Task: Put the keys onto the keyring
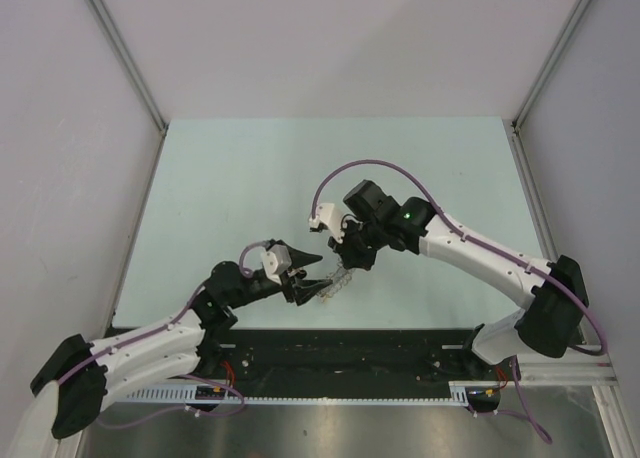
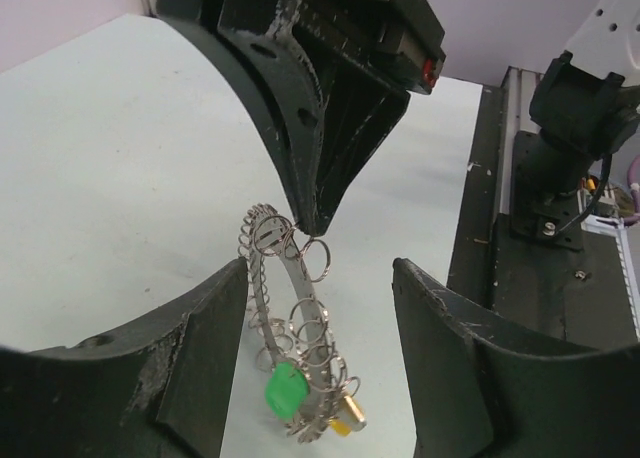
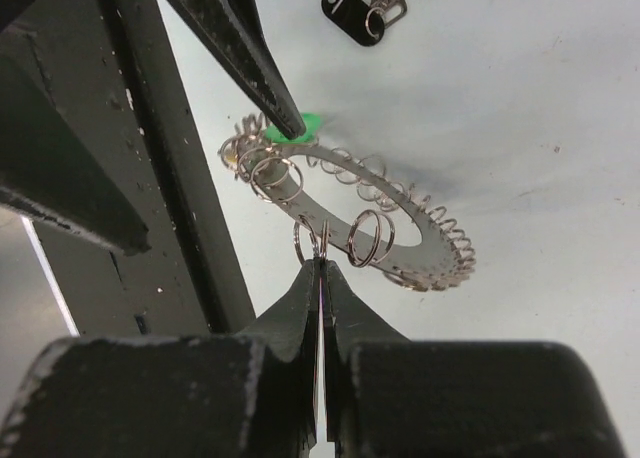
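The keyring (image 2: 300, 318), a large grey ring fringed with small silvery rings, hangs on edge just above the table, with a green tag (image 2: 284, 390) and a yellow tag (image 2: 348, 418) at its lower end. It also shows in the right wrist view (image 3: 400, 228) and small in the top view (image 1: 336, 286). My right gripper (image 3: 320, 261) is shut on one small fringe ring at its rim; its tip shows in the left wrist view (image 2: 315, 223). My left gripper (image 2: 320, 268) is open, its fingers either side of the ring without touching. A black-tagged key (image 3: 352, 0) lies on the table. The blue-tagged key is out of view.
The pale table (image 1: 250, 178) is walled at the left, back and right. A black rail (image 1: 350, 350) with the arm bases runs along the near edge, and part of it shows in the left wrist view (image 2: 545, 178). Both grippers (image 1: 312, 281) meet just beyond it.
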`<state>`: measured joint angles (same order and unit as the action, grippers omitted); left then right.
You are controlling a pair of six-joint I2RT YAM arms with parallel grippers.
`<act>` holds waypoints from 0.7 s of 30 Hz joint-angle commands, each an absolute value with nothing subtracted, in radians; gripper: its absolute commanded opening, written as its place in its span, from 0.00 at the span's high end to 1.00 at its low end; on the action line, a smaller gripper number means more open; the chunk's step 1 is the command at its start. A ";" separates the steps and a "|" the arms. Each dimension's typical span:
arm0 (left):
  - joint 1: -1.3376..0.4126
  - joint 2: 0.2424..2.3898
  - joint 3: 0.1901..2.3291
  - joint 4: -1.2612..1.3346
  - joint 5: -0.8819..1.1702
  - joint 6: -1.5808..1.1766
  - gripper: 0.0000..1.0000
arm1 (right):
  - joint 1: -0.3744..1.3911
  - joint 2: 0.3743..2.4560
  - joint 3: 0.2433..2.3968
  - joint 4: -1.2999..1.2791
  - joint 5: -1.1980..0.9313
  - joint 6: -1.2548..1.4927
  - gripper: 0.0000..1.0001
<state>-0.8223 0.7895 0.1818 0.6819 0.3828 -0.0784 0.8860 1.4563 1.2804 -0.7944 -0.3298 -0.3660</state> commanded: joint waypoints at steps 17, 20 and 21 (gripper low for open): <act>-0.848 0.959 0.298 0.741 0.437 -0.022 0.58 | 0.905 1.428 1.331 -0.838 -0.403 -0.469 1.00; -0.848 0.986 0.305 0.739 0.460 -0.025 0.61 | 0.907 1.427 1.331 -0.838 -0.411 -0.477 1.00; -0.848 0.995 0.305 0.739 0.460 -0.028 0.61 | 0.905 1.428 1.331 -0.838 -0.413 -0.477 1.00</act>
